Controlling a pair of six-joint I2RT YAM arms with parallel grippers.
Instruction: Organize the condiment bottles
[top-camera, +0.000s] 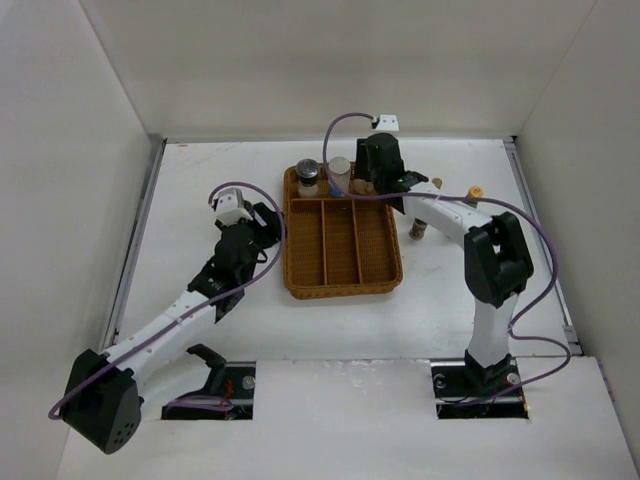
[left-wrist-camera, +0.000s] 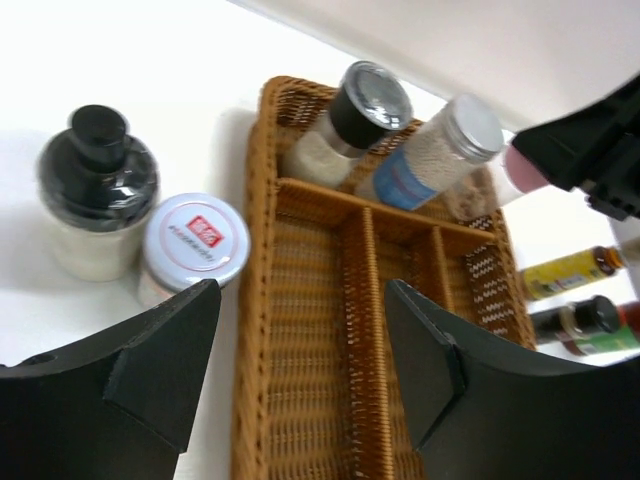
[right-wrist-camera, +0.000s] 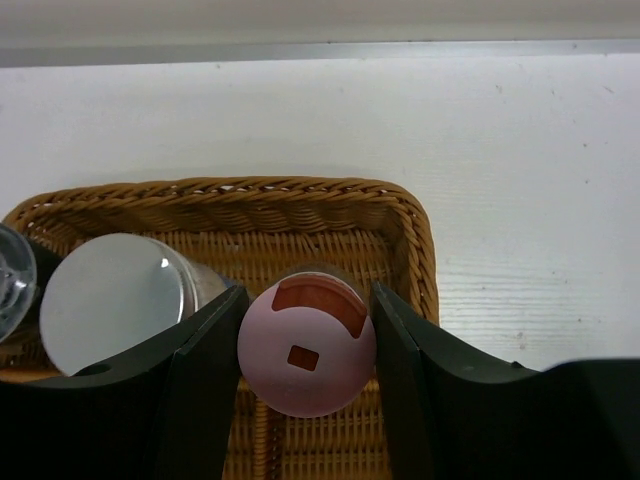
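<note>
The right gripper (right-wrist-camera: 306, 296) is clamped on a pink-lidded jar (right-wrist-camera: 305, 350), which stands upright with its lid facing the wrist camera. In the top view it sits in the tray's (top-camera: 345, 291) upper-right corner, with a grey-lidded jar (right-wrist-camera: 110, 300) and a dark-lidded jar (top-camera: 308, 176) upright beside it. The left gripper (left-wrist-camera: 302, 300) hangs over the tray's left edge with its jaws apart and nothing between them, and at upper left of its view a black-capped bottle (left-wrist-camera: 97, 190) and a red-label jar (left-wrist-camera: 193, 245) stand upright close together.
</note>
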